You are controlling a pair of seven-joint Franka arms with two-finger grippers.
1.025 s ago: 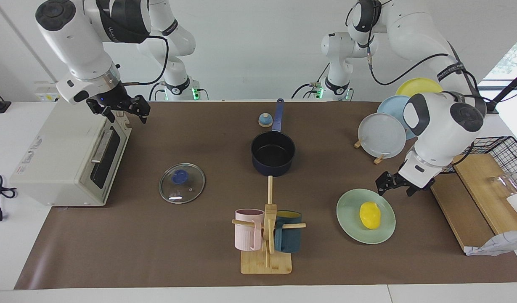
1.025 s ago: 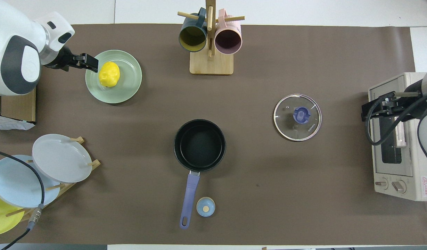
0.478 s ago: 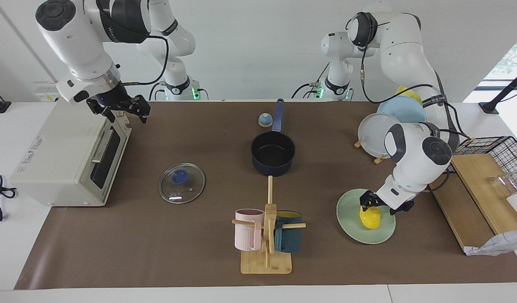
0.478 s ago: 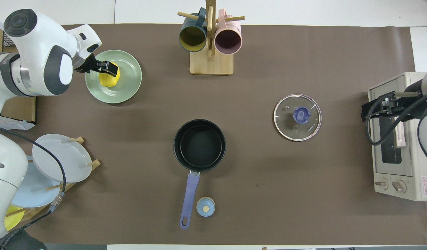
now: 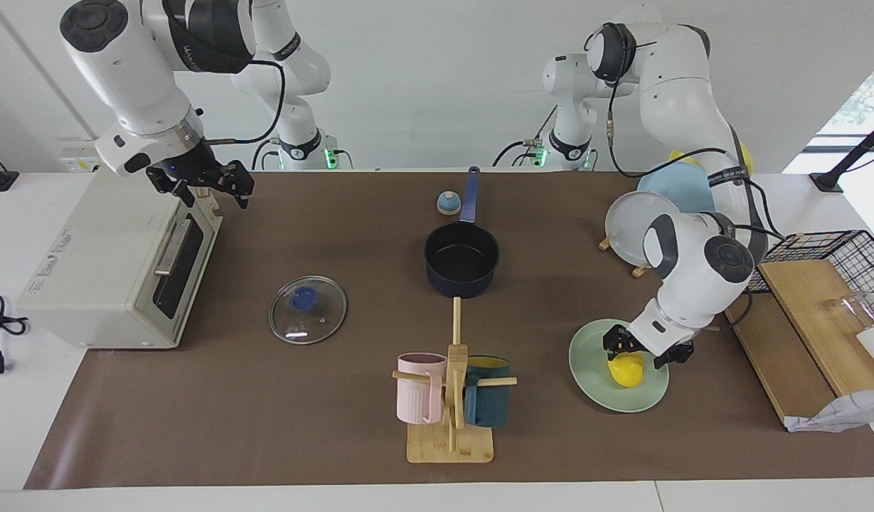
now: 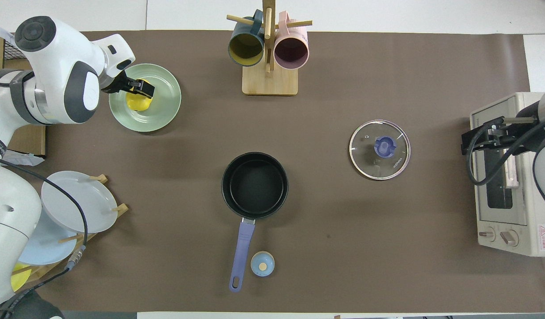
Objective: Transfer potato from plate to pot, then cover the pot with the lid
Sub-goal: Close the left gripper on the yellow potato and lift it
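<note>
The yellow potato (image 5: 626, 370) (image 6: 138, 102) lies on the mint-green plate (image 5: 592, 387) (image 6: 165, 110) toward the left arm's end of the table. My left gripper (image 5: 644, 349) (image 6: 136, 87) is low over the potato, open, one finger on each side of its top. The dark navy pot (image 5: 461, 257) (image 6: 254, 185) stands mid-table, its blue handle pointing toward the robots. The glass lid (image 5: 307, 310) (image 6: 379, 149) lies flat on the mat toward the right arm's end. My right gripper (image 5: 208, 182) (image 6: 481, 139) waits open, raised over the toaster oven.
A toaster oven (image 5: 109, 270) (image 6: 505, 177) sits at the right arm's end. A mug rack (image 5: 451, 398) (image 6: 268, 48) stands farther from the robots than the pot. A small bell (image 5: 448, 203) lies beside the pot handle. A plate rack (image 5: 639, 224) and wooden board (image 5: 799, 334) flank the plate.
The left gripper has swung in over the plate and come down around the top of the potato. The right arm has not moved.
</note>
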